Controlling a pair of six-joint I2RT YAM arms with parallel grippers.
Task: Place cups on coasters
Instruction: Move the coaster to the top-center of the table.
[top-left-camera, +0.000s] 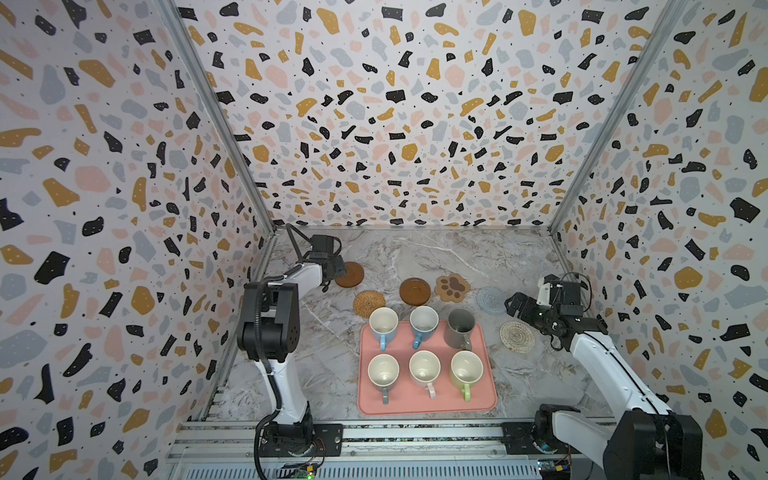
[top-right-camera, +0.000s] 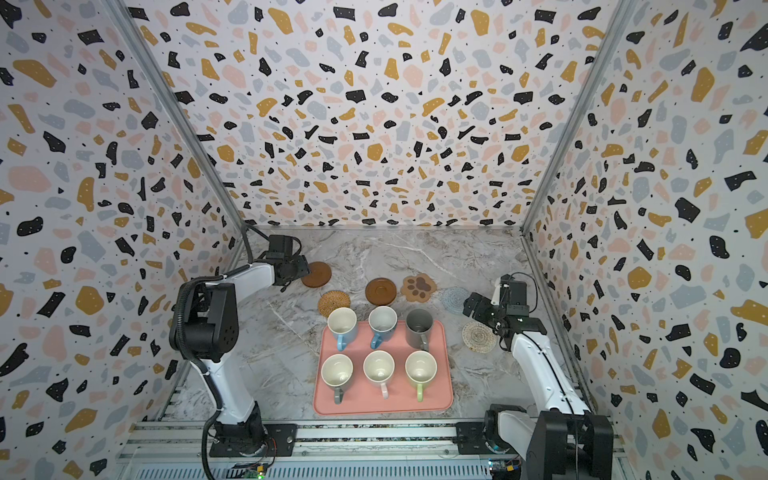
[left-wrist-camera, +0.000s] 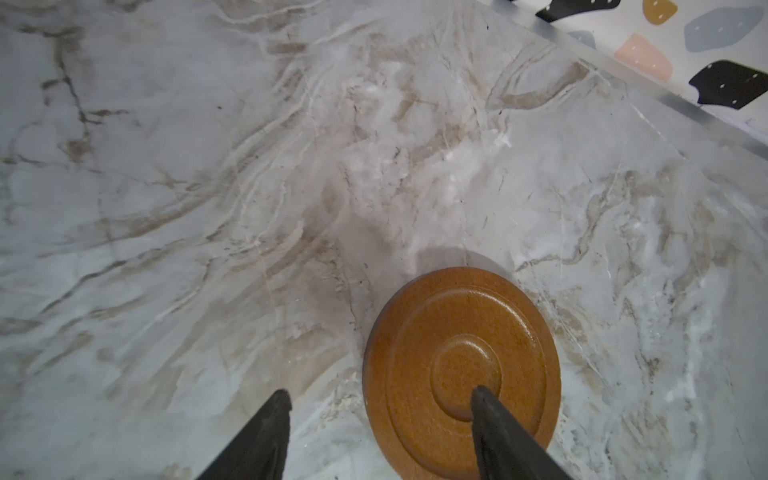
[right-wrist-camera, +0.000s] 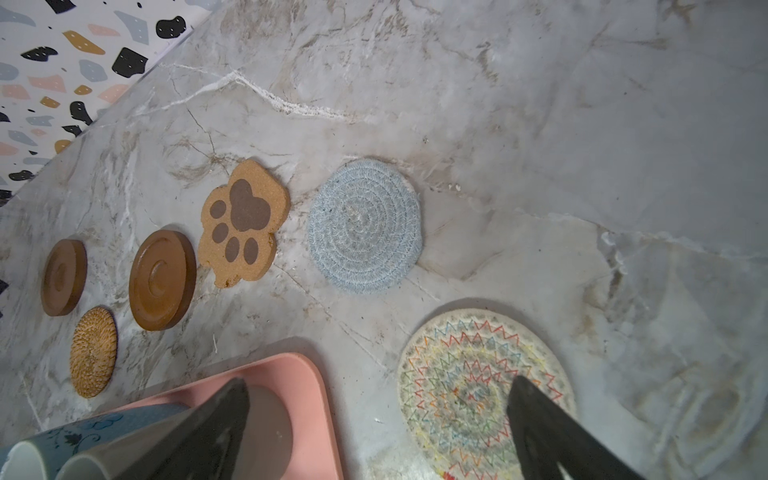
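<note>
1. The left pincer (left-wrist-camera: 380, 390), spread and empty, straddles the rim of a wooden disc (left-wrist-camera: 436, 332).
2. The right pincer (right-wrist-camera: 380, 379), spread wide and empty, hovers between the pink tray (right-wrist-camera: 291, 370) corner and the patterned coaster (right-wrist-camera: 457, 365).
3. All six cups (top-left-camera: 424, 368) stand on the tray, inward of both pincers.
4. No cup looks picked yet; the next move calls for reaching the wooden disc.
5. Bare marble (left-wrist-camera: 208, 166) lies open ahead of the left pincer, with the wall (left-wrist-camera: 727, 83) farther off.

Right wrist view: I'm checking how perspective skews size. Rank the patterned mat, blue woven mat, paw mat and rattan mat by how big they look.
1. patterned mat, nearest the camera, so partly nearness.
2. blue woven mat.
3. paw mat, only slightly smaller.
4. rattan mat, farther off and seen slanted.
</note>
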